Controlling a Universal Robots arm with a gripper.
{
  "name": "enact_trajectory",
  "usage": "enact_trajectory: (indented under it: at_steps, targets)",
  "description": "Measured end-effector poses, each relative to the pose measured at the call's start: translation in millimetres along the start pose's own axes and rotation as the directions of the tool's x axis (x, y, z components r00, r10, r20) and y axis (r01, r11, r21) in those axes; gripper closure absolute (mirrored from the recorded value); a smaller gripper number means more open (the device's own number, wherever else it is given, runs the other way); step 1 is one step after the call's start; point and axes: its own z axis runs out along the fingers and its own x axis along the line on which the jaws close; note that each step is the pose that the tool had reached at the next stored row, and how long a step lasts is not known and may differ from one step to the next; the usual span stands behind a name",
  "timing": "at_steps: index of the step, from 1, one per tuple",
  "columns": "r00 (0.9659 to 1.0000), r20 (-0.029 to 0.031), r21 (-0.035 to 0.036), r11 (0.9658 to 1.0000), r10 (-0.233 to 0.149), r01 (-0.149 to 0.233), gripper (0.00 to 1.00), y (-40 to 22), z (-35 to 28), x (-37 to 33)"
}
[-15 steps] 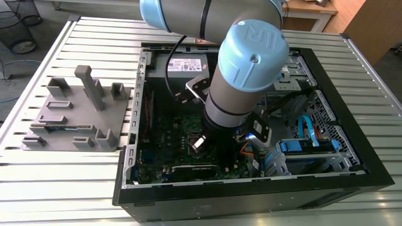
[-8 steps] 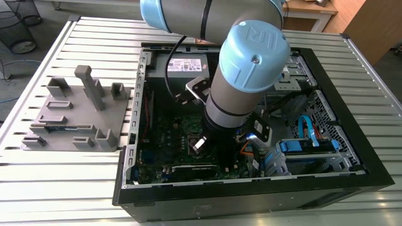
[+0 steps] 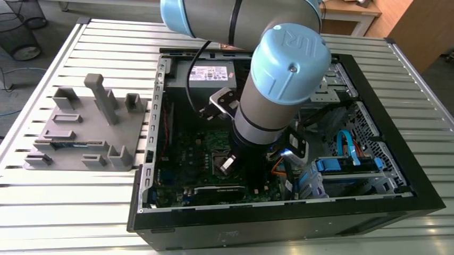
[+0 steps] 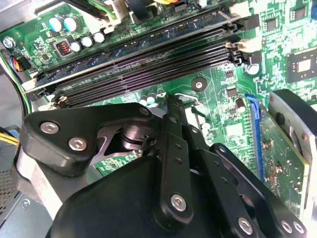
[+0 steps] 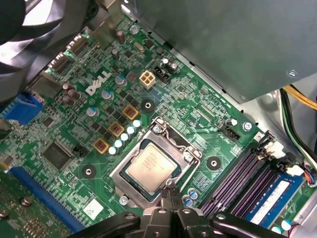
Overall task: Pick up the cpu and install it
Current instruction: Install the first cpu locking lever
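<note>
Metal lid down, the cpu (image 5: 151, 164) lies flat inside the silver socket frame (image 5: 130, 153) on the green motherboard (image 5: 198, 106) in the first wrist view, so it's already seated. Your gripper (image 5: 171, 188) hangs just beside the frame's edge, fingers pinched together with nothing between them. I can't tell if the tips actually touch the frame. The second wrist view shows the same shut-up gripper (image 4: 174, 105) near the black memory slots (image 4: 148, 54). A blue-labelled memory stick (image 5: 270, 196) sits in the slots just beyond the socket. In the exterior view your arm (image 3: 284, 69) reaches down into the open computer case (image 3: 284, 215) at centre frame. The grey tray (image 3: 85, 127) sits well apart on the slatted table (image 3: 71, 212), at the exterior view's left.
</note>
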Motion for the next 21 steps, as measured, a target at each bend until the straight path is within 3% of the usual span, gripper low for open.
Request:
enact_trajectory:
  at_steps: [9, 21]
  targets:
    - [0.9973, -0.0075, -0.0024, 0.9973, -0.073, 0.073, 0.89, -0.9, 2.0, -0.6]
    - [0.9966, -0.0087, -0.0026, 0.9966, -0.082, 0.082, 0.89, -4.2, 1.5, 2.8]
